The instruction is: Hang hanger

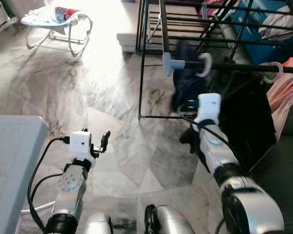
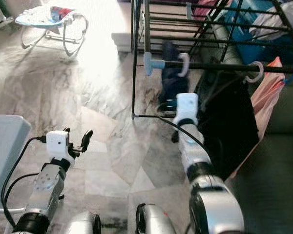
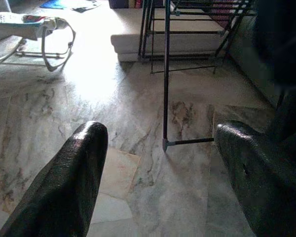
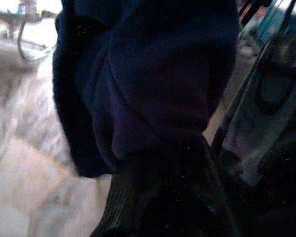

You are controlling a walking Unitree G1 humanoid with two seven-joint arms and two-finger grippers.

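Two claws logged: your left claw (image 1: pixel 103 140) idles wide open, holding nothing; right claw's (image 1: pixel 189 108) grip cannot be told; the hanger (image 1: pixel 203 65) hooks the rack rail (image 1: pixel 244 66), its dark garment (image 4: pixel 138 84) limp, light; take the stiff hook.

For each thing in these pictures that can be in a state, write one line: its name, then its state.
Left gripper: open, holding nothing, over the floor.
Right gripper: raised at the rack, fingers hidden by cloth.
Dark blue garment: hanging from the rail on a white hanger hook.
Black garment: hanging from the rail.
Pink garment: hanging at the rail's right end.
Drying rack: standing upright.
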